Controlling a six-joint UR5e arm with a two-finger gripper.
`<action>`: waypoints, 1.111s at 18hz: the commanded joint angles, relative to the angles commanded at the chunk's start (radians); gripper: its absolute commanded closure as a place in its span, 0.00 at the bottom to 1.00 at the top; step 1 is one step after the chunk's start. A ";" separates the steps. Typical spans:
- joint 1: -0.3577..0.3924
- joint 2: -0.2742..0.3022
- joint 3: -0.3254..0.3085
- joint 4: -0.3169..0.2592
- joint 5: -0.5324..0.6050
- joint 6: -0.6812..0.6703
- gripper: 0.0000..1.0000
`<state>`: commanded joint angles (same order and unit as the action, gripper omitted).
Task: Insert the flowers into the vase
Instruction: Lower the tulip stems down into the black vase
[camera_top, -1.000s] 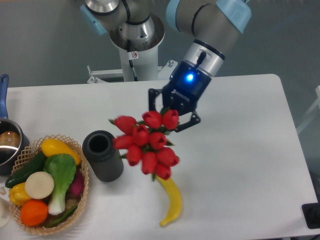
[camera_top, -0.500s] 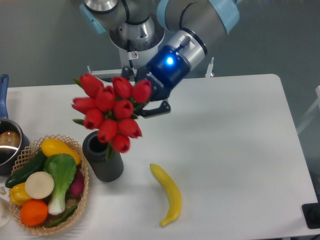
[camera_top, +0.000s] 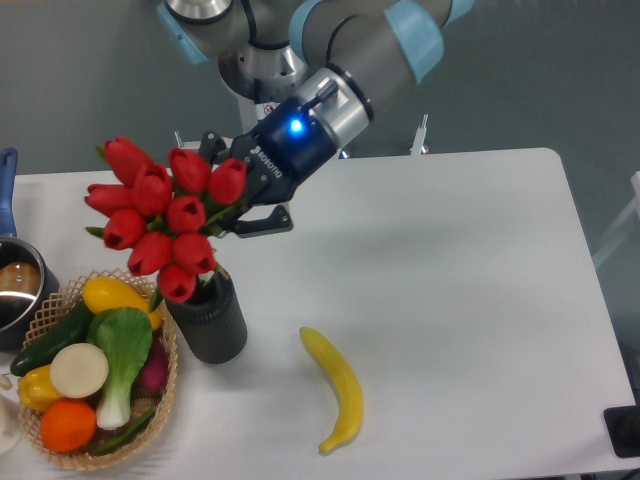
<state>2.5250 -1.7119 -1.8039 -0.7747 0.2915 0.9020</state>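
Your end effector (camera_top: 238, 205) is clamped on the flowers (camera_top: 160, 215), which hang to its left, tilted, covering the mouth of the vase (camera_top: 208, 322). Just left of the vase sits a basket (camera_top: 165, 385) of vegetables; a banana (camera_top: 338, 387) lies right on the table (camera_top: 470, 300). Your arm slants in from upper right.

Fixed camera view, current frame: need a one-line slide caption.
Two-finger gripper holds a bunch of red tulips over the ribbed dark grey cylindrical vase, beside a wicker basket of produce.
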 joint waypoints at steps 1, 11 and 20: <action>-0.002 0.000 -0.006 0.002 0.003 0.000 1.00; -0.023 -0.069 -0.025 0.012 0.026 0.063 0.99; -0.038 -0.074 -0.117 0.018 0.028 0.124 0.93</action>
<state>2.4866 -1.7856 -1.9205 -0.7563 0.3191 1.0262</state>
